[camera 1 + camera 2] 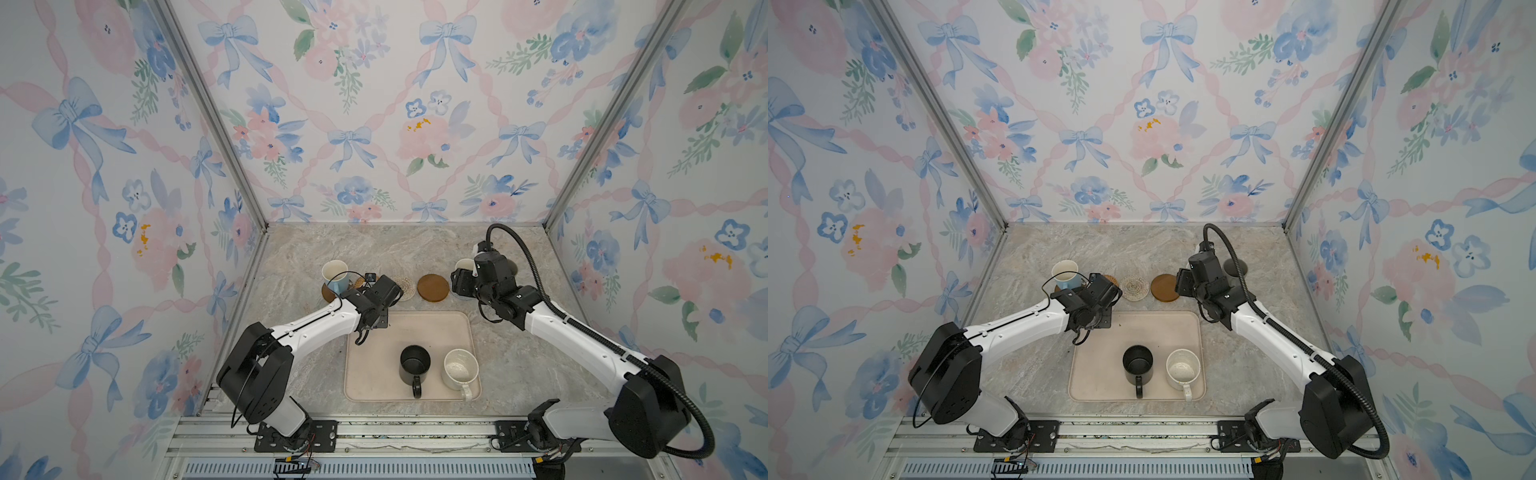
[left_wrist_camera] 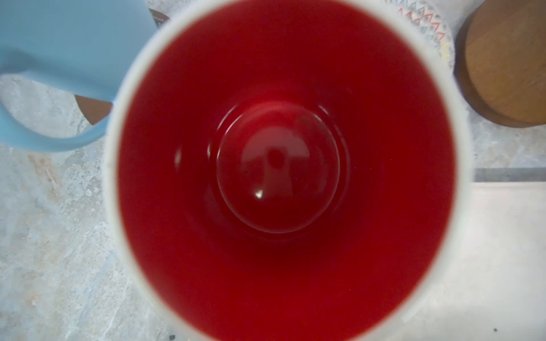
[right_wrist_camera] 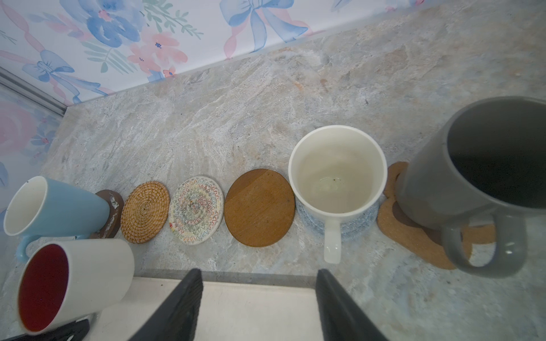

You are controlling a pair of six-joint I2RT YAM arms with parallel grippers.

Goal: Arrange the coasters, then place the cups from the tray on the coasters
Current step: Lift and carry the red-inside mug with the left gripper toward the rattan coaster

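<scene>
Left jaws: closed narrow on the red mug point(image 3: 74, 280); grip point hidden, probably the handle. The rattan coaster point(image 3: 144, 212) lies just ahead of these jaws, the blue mug point(image 3: 56, 203) close beside them.

Hazards: the red mug can strike the blue mug and shove it off its disc point(image 3: 113, 206); a thin hold can let the mug swing and land off-centre.

Right jaws: wide, empty, tray point(image 3: 257, 307) edge below them.

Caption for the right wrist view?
Light blue mug, cream mug, tall grey mug placed; tan rattan coaster, cream woven coaster, brown wooden disc coaster bare.
</scene>
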